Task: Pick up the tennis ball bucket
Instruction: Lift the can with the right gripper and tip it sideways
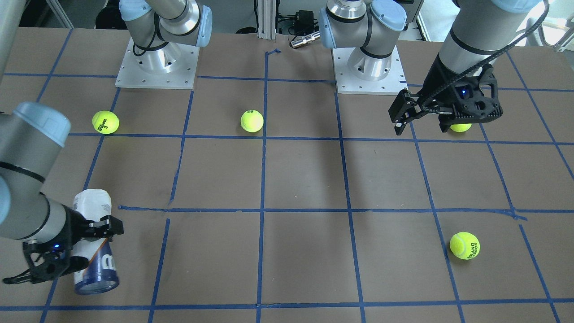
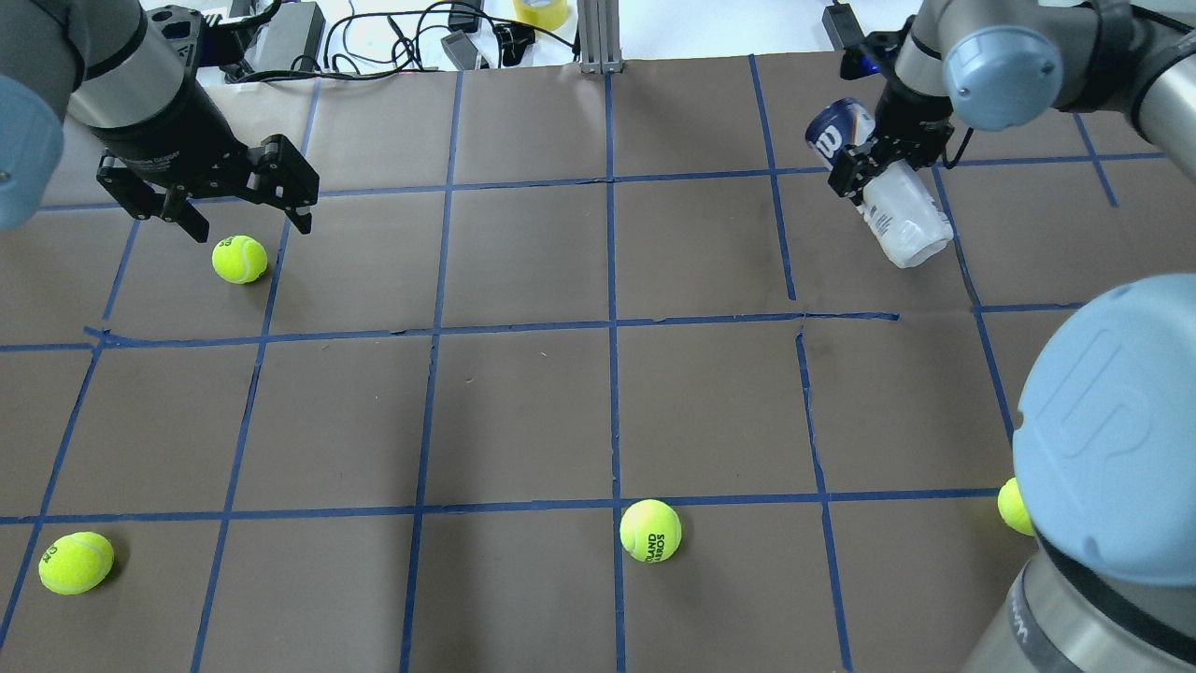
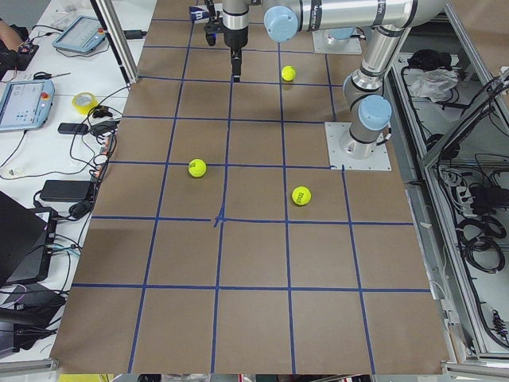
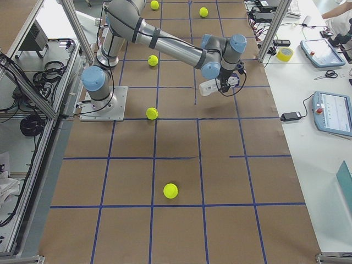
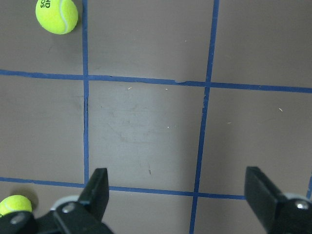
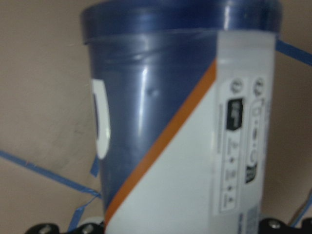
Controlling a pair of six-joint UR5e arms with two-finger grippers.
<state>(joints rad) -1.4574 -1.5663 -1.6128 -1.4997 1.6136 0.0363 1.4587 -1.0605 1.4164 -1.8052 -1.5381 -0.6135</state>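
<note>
The tennis ball bucket [image 2: 897, 210] is a slim can with a white label and a navy band. It lies tilted, nearly level, in my right gripper [image 2: 883, 173], which is shut on its middle at the far right of the table. In the front view the bucket [image 1: 92, 204] is at the lower left with its navy end toward the camera, and my right gripper [image 1: 87, 246] clamps it. It fills the right wrist view [image 6: 165, 122]. It seems slightly off the table. My left gripper [image 2: 250, 226] is open and empty, hovering over bare table.
Tennis balls lie loose on the brown, blue-taped table: one near the front middle [image 2: 649, 530], one at the front left [image 2: 75, 563], one partly hidden by my right arm [image 2: 1014, 505]. Cables and a tape roll [image 2: 539, 11] sit beyond the far edge.
</note>
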